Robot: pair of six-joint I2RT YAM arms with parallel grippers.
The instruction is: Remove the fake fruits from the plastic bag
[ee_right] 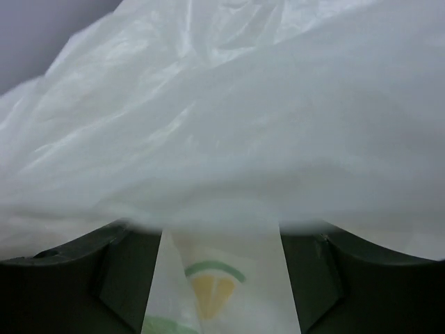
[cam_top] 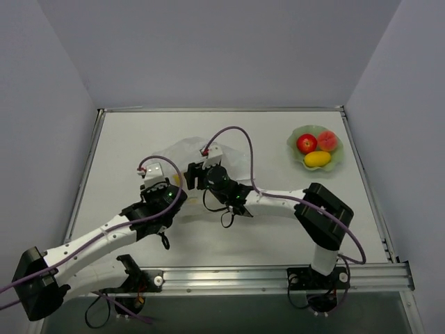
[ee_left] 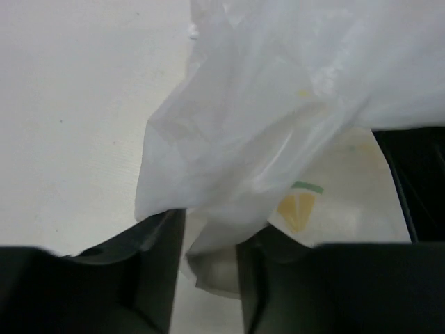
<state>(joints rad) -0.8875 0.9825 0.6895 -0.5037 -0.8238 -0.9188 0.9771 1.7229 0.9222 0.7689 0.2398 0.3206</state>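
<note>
The plastic bag (cam_top: 182, 152) lies crumpled on the white table, left of centre, thin and translucent with a yellow-green wedge print (ee_left: 297, 209). My left gripper (cam_top: 172, 182) is at its near edge, jaws a narrow gap apart (ee_left: 211, 229), with a loose fold of the bag (ee_left: 278, 104) hanging between the fingers. My right gripper (cam_top: 192, 174) faces it from the right, open wide (ee_right: 221, 233), with the bag's film (ee_right: 222, 125) draped over the fingertips. A red apple (cam_top: 306, 143), a peach (cam_top: 327, 140) and a yellow fruit (cam_top: 317, 159) lie in a dish. The film hides anything inside the bag.
The pale green wavy-edged dish (cam_top: 297, 133) stands at the back right of the table. A raised rim borders the table, with grey walls behind it. The right arm's elbow (cam_top: 323, 212) hangs over the near right part, and cables loop above both wrists.
</note>
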